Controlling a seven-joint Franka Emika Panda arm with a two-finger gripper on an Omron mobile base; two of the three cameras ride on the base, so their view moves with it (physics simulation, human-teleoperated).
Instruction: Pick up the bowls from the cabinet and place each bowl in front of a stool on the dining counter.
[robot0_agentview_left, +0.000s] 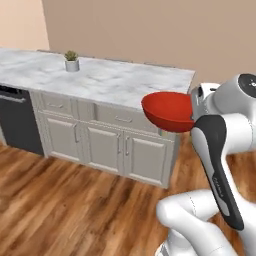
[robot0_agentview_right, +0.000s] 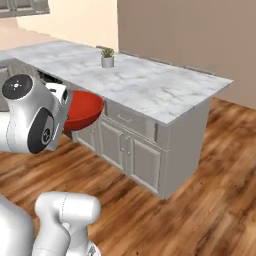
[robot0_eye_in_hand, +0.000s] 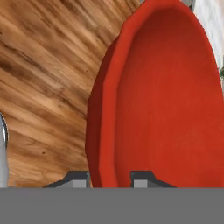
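End effector (robot0_eye_in_hand: 111, 177) clamped on the rim of the red bowl (robot0_eye_in_hand: 166, 100), one fingertip (robot0_eye_in_hand: 76, 178) outside the wall, the other inside. The bowl projects forward from it, held in the air above the wooden floor (robot0_agentview_left: 65, 200), beside the marble-topped table (robot0_agentview_left: 115, 82).

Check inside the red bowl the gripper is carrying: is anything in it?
The hand view looks into the red bowl: the plain red inside shows nothing in it. The gripper clamps the near rim, one finger each side, so the rim strip between them is covered.
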